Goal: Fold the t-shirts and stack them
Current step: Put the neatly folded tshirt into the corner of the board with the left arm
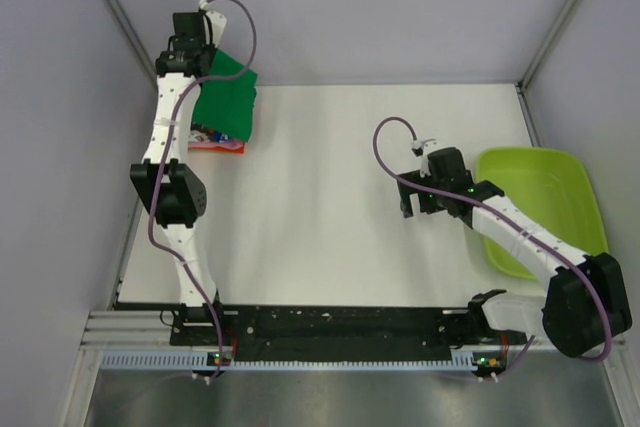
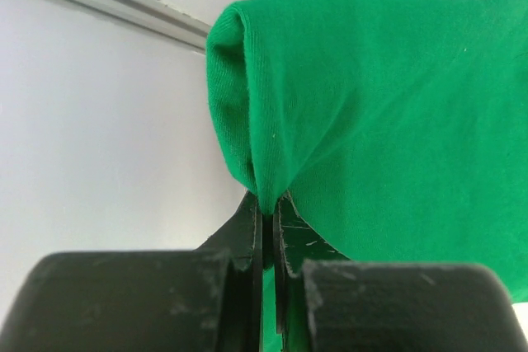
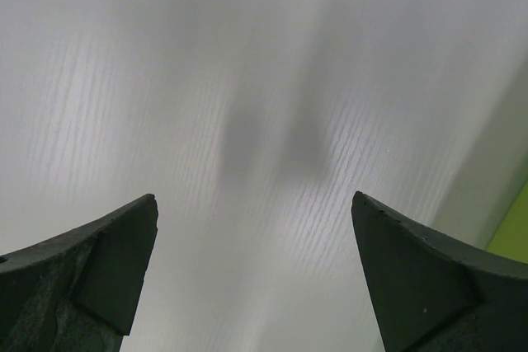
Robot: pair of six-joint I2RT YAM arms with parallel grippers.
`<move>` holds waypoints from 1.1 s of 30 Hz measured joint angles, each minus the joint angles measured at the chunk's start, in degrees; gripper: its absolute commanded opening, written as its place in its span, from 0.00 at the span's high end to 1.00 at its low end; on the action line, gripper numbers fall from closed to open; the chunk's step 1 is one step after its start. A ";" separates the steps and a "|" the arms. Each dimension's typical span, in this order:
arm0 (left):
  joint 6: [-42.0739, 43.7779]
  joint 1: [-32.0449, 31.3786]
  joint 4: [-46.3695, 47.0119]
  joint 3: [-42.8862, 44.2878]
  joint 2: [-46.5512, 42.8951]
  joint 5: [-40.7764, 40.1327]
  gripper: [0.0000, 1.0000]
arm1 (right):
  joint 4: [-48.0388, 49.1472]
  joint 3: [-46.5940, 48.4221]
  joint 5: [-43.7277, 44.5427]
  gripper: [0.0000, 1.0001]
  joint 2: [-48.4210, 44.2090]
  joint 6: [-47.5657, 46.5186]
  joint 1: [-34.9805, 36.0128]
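The bright green t-shirt (image 1: 228,97) hangs folded at the table's far left corner, partly over an orange-pink shirt (image 1: 222,145) with a bit of blue print beside it. My left gripper (image 1: 196,35) is shut on a fold of the green shirt (image 2: 371,121), its jaws pinching the cloth edge in the left wrist view (image 2: 269,204). My right gripper (image 1: 412,199) is open and empty, low over the bare white table, as the right wrist view (image 3: 254,204) shows. The blue shirt is mostly hidden under the stack.
A lime-green plastic tub (image 1: 545,202) stands at the table's right edge, under my right arm; a sliver of it shows in the right wrist view (image 3: 516,228). Grey walls close the back and sides. The white table (image 1: 330,197) lies between the arms.
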 measured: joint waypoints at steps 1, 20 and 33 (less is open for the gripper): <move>-0.09 0.63 0.07 0.00 0.00 0.13 1.00 | -0.02 0.00 0.02 0.01 0.02 0.00 0.00; -1.90 9.44 5.90 0.00 9.68 0.59 0.05 | -0.02 0.00 -0.04 0.01 0.02 -0.42 0.00; -1.55 7.10 13.00 -20.46 -3.98 0.42 0.01 | -0.02 0.00 -1.29 0.01 0.02 -0.42 0.00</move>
